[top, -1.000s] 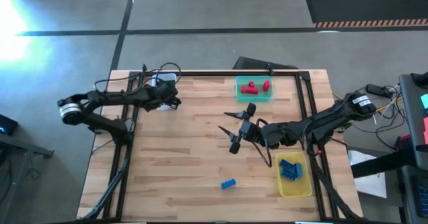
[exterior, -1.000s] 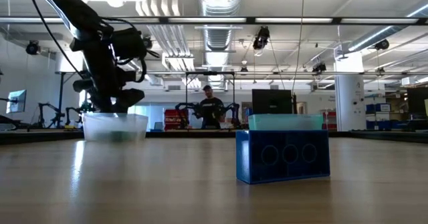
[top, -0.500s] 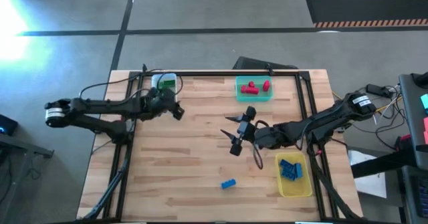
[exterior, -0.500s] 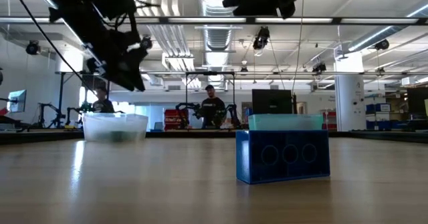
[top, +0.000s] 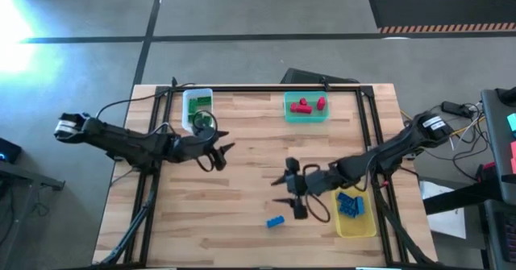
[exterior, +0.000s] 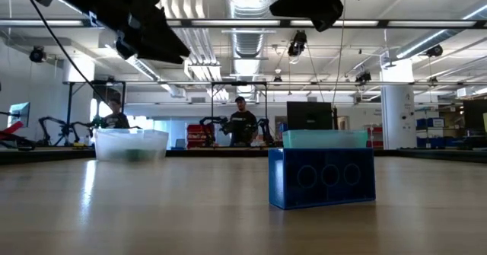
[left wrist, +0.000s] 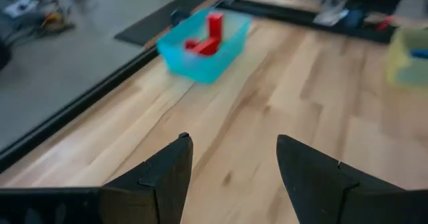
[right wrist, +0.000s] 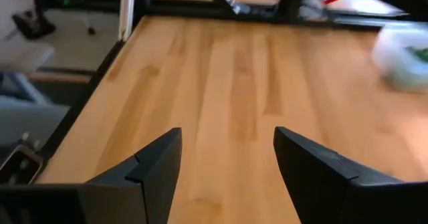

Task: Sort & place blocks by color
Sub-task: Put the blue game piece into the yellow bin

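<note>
Sorting is judged nearly done. Red blocks (top: 303, 105) are seen in the teal bin (top: 306, 116) at approx. 1 o'clock on the surface (top: 242, 181); green blocks (top: 200, 103) in the clear bin (top: 197, 109) at 11 o'clock; blue blocks (top: 349, 204) in the yellow bin (top: 355, 225) at 4 o'clock. One blue block (top: 276, 221) is left loose at approx. 6 o'clock, just beside the right gripper (top: 291, 196), whose fingers are spread w/ nothing held. The left gripper (top: 220, 149) is held near centre-left, fingers spread, empty. Remaining: that block to be picked up & dropped in the yellow bin.
</note>
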